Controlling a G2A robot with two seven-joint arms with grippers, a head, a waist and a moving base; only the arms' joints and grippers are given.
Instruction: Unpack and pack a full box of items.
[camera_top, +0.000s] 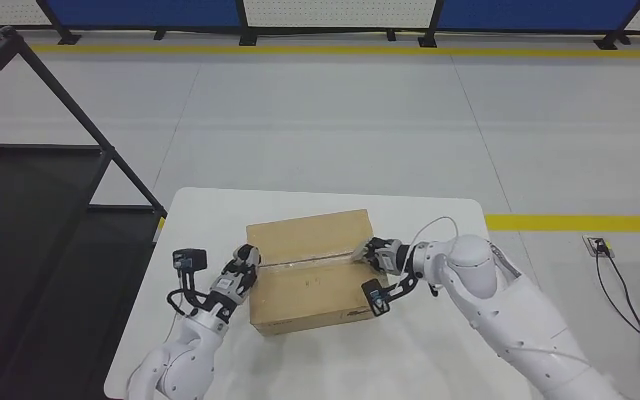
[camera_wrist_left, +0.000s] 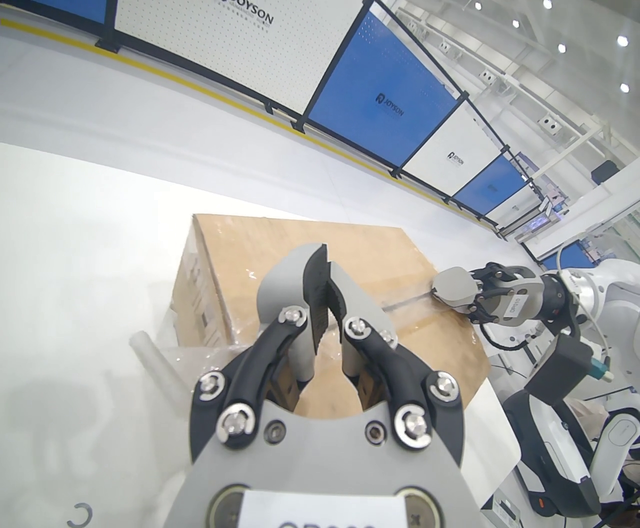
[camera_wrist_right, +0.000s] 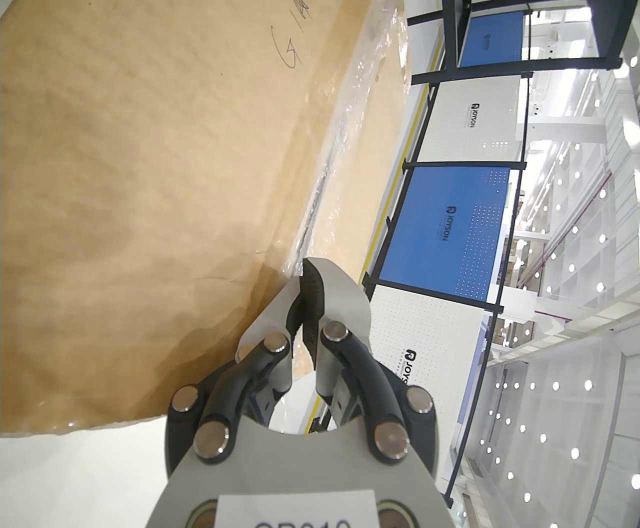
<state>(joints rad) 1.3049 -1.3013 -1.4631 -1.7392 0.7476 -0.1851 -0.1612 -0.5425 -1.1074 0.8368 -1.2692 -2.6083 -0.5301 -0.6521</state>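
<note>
Both pairs of jaws are drawn together, pads meeting or nearly so. The left gripper (camera_wrist_left: 326, 282) shows only a thin slit between its black pads. The right gripper (camera_wrist_right: 306, 287) is closed at the crinkled end of the clear tape (camera_wrist_right: 334, 135); whether it pinches the film cannot be told.

In the top view the cardboard box (camera_top: 310, 290) lies closed at the lower centre of the frame, its flaps down. The tape runs along the seam from the box's left end to its right. The left gripper sits against the left end of that seam and the right gripper against the right end, so the box lies between them. Loose clear film (camera_wrist_left: 200, 362) bunches at the box's left end, just beside the left gripper.

The box rests on a white table (camera_top: 420, 350). A black rack (camera_top: 60, 220) stands at the left edge of the frame. A yellow floor line (camera_top: 560, 222) crosses at the right, and blue panels (camera_top: 140, 12) line the top edge.
</note>
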